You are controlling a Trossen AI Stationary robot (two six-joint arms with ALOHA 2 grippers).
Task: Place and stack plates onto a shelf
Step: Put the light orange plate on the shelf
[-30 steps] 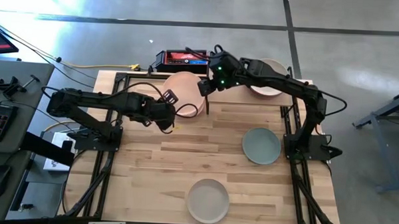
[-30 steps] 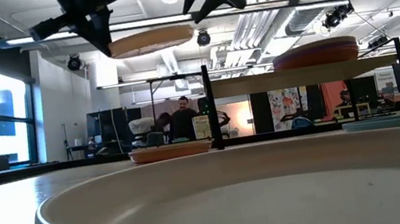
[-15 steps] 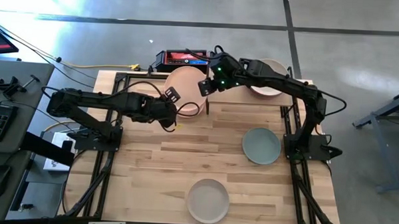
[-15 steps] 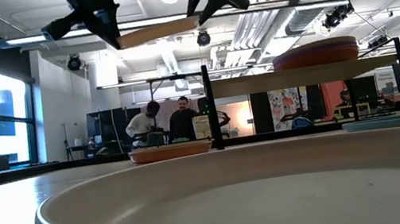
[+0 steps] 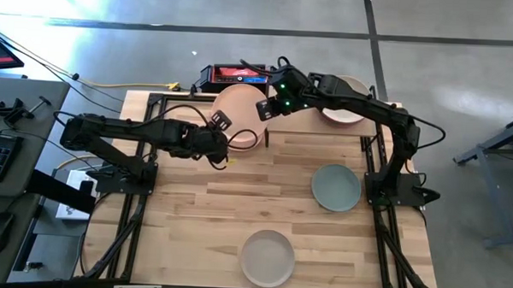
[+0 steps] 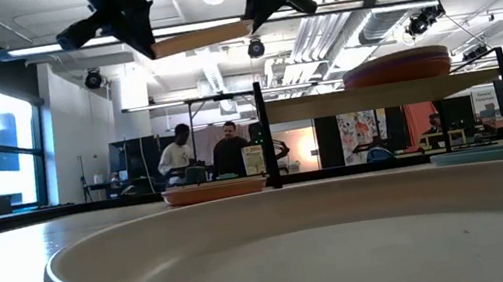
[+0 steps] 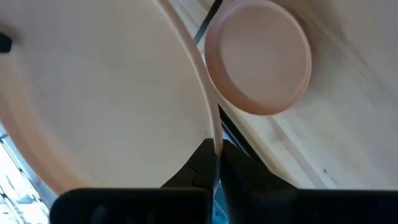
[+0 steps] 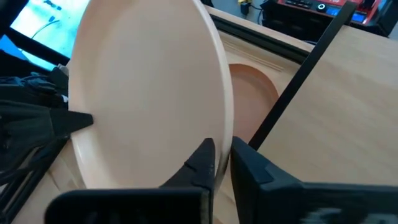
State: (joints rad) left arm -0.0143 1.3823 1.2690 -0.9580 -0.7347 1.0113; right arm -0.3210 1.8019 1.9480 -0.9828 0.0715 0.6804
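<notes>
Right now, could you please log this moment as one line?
left hand: holds peach plate | right hand: grips opposite rim | plate: raised beside shelf

Both claws point(image 5: 221, 137) point(image 5: 265, 107) grip the raised peach plate point(image 5: 237, 106).

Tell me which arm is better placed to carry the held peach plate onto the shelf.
Probably the right: both pincers pinch the peach plate's rim, but the right pincer sits on the shelf side, the left pincer on the far side.
</notes>
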